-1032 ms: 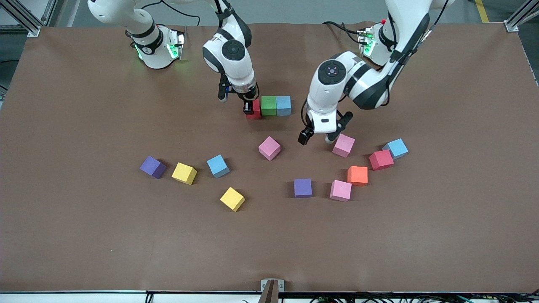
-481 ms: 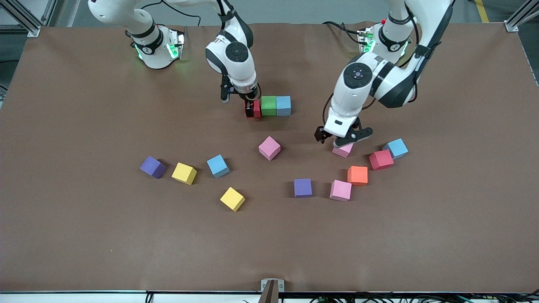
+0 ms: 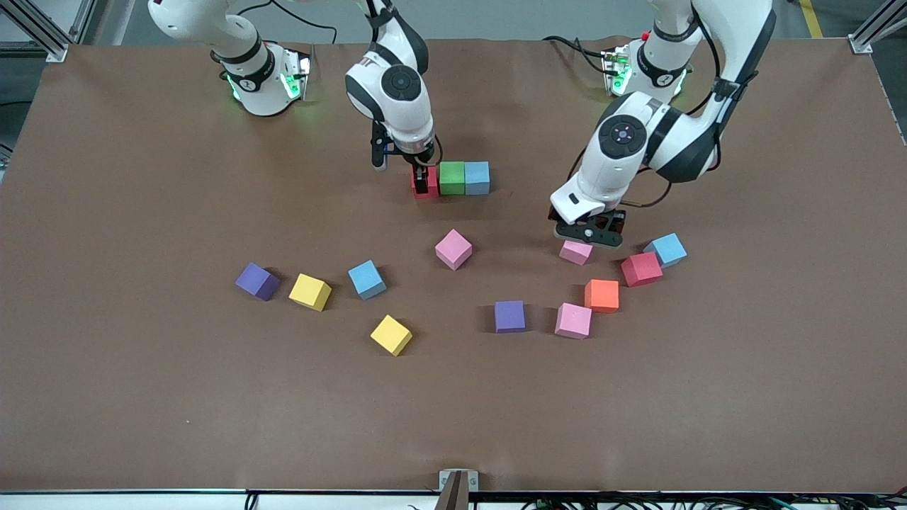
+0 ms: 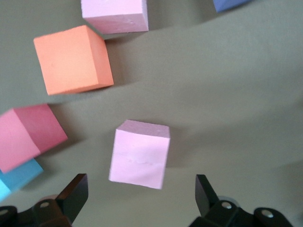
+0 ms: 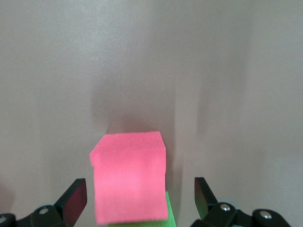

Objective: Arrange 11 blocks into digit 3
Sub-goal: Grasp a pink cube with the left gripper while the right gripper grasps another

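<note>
Orange block [image 4: 73, 59], red block [image 4: 28, 135] beside pink block [image 4: 139, 153]

a wide brown matte table cover [image 3: 142, 397] spans the view. silver aluminium frame posts [image 3: 870, 32] stand at its corners by the bases, black cables [image 3: 567, 48] trail there, and a small metal bracket [image 3: 458, 480] sits at the camera-side edge.
</note>
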